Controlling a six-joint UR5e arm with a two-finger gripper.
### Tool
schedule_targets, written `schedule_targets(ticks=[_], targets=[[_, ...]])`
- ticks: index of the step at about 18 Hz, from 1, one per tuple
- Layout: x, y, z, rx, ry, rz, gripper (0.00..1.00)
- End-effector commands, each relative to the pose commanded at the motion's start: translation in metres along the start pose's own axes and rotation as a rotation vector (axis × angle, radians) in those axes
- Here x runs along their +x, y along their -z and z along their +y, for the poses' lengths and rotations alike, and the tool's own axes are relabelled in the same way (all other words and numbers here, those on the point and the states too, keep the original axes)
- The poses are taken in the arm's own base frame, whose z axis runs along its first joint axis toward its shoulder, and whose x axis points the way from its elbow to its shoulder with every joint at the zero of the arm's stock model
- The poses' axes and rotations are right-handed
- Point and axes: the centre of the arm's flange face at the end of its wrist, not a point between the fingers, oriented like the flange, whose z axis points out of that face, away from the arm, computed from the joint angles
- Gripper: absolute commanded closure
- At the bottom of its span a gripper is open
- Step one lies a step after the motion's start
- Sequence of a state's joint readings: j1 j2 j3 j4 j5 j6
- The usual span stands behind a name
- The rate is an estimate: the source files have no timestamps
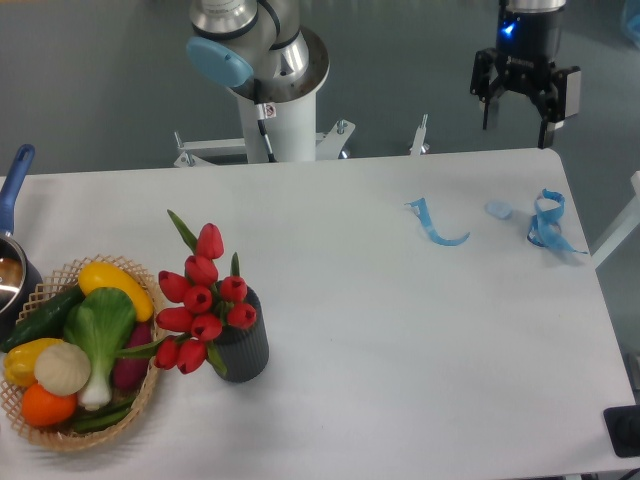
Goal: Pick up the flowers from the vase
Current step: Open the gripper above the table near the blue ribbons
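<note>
The flowers [201, 300], a bunch of red closed tulip buds with green leaves, stand in the vase [243, 345], a short dark grey ribbed cylinder at the table's front left. The buds lean out to the left over the vase's rim. My gripper [520, 121] hangs high at the back right, beyond the table's far edge and far from the flowers. It is open, with nothing between its fingers.
A wicker basket [137, 405] of vegetables, with a bok choy [99, 335], sits just left of the vase. A blue-handled pot [12, 255] is at the left edge. Blue ribbon scraps [436, 228] [548, 222] lie at the back right. The arm's white base [280, 110] stands behind the table.
</note>
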State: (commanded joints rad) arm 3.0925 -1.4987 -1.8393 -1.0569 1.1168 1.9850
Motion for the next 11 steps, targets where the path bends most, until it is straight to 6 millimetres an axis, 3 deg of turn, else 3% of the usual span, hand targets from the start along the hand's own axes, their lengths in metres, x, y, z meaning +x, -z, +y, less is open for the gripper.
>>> schedule_targets(ticks=[4,8,11], targets=[[-0.002,0.0,-0.002,0.032,0.002,-0.013,0.0],[0.011,-0.016,-0.002,0.104,0.034,-0.008,0.0],[0.011,-0.017,-0.008,0.161,0.159,-0.019,0.0]])
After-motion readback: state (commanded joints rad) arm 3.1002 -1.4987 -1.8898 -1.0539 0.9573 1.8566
